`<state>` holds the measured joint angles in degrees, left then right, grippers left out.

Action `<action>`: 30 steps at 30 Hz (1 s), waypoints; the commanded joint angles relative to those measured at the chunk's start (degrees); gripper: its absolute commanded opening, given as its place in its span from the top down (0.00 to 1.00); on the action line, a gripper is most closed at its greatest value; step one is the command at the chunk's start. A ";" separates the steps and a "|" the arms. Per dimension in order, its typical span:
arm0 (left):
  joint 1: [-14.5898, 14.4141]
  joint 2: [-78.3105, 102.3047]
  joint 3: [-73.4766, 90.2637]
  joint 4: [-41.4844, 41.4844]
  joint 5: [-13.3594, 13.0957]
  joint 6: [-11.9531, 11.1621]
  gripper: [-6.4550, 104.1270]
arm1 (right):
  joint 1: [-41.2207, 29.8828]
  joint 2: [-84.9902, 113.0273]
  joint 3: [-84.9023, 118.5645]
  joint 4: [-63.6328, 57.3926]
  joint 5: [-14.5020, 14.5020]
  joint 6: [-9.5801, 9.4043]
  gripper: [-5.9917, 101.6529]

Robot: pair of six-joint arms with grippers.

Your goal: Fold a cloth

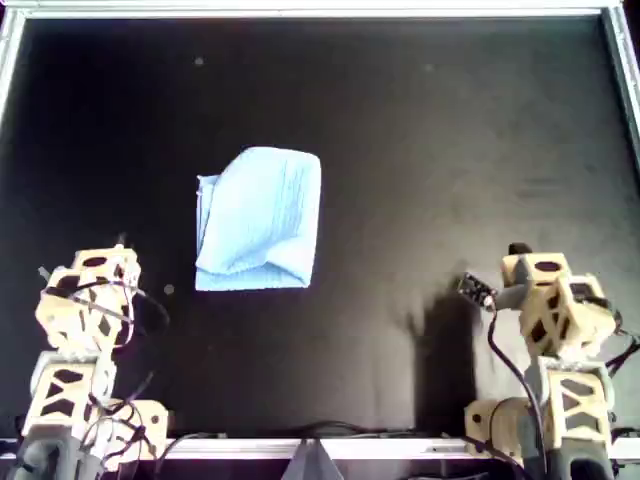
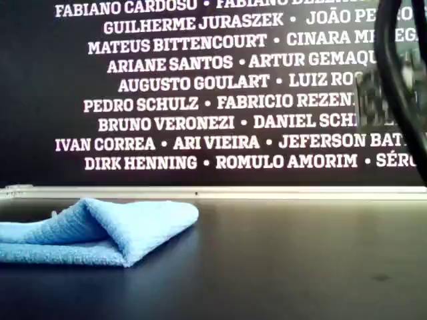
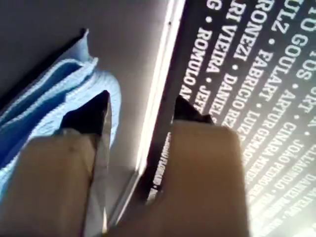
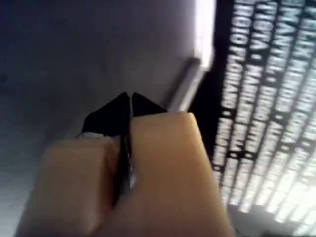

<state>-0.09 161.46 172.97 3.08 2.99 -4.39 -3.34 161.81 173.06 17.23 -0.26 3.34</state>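
Observation:
The light blue cloth (image 1: 262,220) lies folded over on the black table, left of centre in the overhead view. In the exterior view (image 2: 100,230) it is at the left, with a rounded fold facing right. My first gripper (image 3: 143,101) is open and empty; the cloth (image 3: 54,94) lies on the table beyond one finger, apart from it. In the overhead view the first gripper (image 1: 120,243) is at the lower left, short of the cloth. My second gripper (image 4: 131,96) is shut on nothing, over bare table at the overhead view's lower right (image 1: 518,249).
A metal rail (image 1: 320,10) borders the black table (image 1: 420,150) at the far side and the sides. A dark wall with white names (image 2: 220,100) stands behind the far rail. A black cable (image 2: 400,80) hangs at the exterior view's right.

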 commanded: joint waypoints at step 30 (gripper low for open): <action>0.88 15.12 -0.70 34.98 0.09 0.00 0.53 | -0.35 -12.92 0.18 -1.67 -0.44 0.53 0.96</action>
<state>0.00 176.22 172.97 37.97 3.16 -4.04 -3.34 148.71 173.06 17.23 -0.26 3.52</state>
